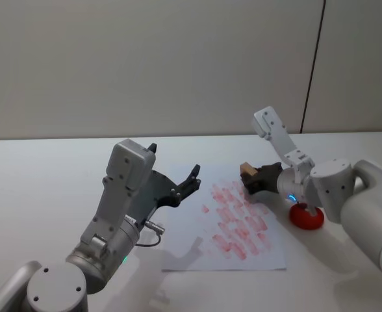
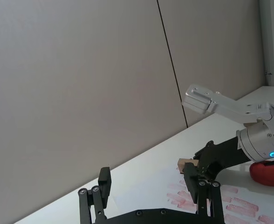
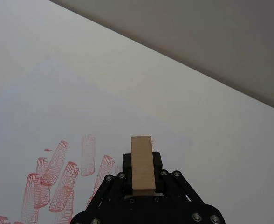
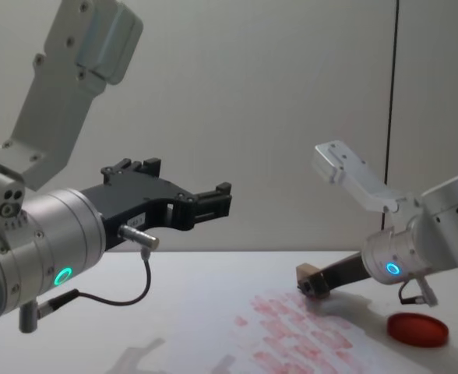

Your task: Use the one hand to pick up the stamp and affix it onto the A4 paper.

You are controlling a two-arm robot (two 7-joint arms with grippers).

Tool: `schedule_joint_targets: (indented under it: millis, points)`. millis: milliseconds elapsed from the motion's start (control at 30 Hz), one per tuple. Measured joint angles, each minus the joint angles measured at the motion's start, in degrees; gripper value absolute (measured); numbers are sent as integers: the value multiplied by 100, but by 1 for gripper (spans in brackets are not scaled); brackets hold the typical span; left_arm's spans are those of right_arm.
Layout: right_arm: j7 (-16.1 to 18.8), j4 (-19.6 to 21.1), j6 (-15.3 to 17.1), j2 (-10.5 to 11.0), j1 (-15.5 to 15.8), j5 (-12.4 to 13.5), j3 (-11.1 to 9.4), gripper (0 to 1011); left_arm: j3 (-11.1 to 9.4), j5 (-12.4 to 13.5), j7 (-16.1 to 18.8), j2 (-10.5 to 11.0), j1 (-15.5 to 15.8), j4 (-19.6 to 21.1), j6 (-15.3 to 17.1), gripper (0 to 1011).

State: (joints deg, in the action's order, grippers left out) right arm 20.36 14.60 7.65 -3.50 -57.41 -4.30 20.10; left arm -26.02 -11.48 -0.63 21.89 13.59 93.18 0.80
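Observation:
My right gripper (image 1: 252,181) is shut on the stamp (image 1: 247,170), a small tan wooden block. It holds the block low over the far right part of the A4 paper (image 1: 197,250); I cannot tell whether block and sheet touch. Rows of red marks (image 1: 240,224) cover the sheet's right half. The right wrist view has the stamp (image 3: 142,164) clamped between the black fingers, beyond the nearest marks (image 3: 58,177). From the chest view the stamp (image 4: 307,275) sits at the tip of the right gripper (image 4: 318,286). My left gripper (image 1: 175,162) hangs open and raised over the sheet's left side, holding nothing.
A round red ink pad (image 1: 306,217) lies on the white table just right of the sheet, under the right arm's wrist; it also appears as the ink pad (image 4: 418,329) near the table's front right. A grey wall stands behind the table.

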Motion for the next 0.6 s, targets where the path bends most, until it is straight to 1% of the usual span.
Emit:
schedule_joint_targets:
  millis: [67,233,267,300,333,367,400,467,500,533,567,600]
  points:
    - [-18,98,-18,11,39,-4,-6,218,0,0,0,0,0,0,0,993]
    - [-85,598,-23,91,269,-16,-22,219,0,0,0,0,0,0,0,993]
    - [-104,812,4,127,363,-20,-20,219,0,0,0,0,0,0,0,993]
    - [-110,881,24,136,391,-21,-21,219,0,0,0,0,0,0,0,993]
    - [-128,1123,38,172,490,-23,-27,219,0,0,0,0,0,0,0,993]
    - [-128,1123,38,172,490,-23,-27,219,0,0,0,0,0,0,0,993]
    - [-157,1371,44,210,579,-23,-38,219,0,0,0,0,0,0,0,993]
    - [-188,1589,44,243,661,-23,-47,219,0,0,0,0,0,0,0,993]
    - [-218,1790,44,277,736,-21,-58,219,0,0,0,0,0,0,0,993]
    - [-232,1897,44,296,776,-18,-63,219,0,0,0,0,0,0,0,993]
    - [-262,2130,40,336,862,-8,-80,219,0,0,0,0,0,0,0,993]
    - [-277,2230,38,354,898,-4,-85,219,0,0,0,0,0,0,0,993]
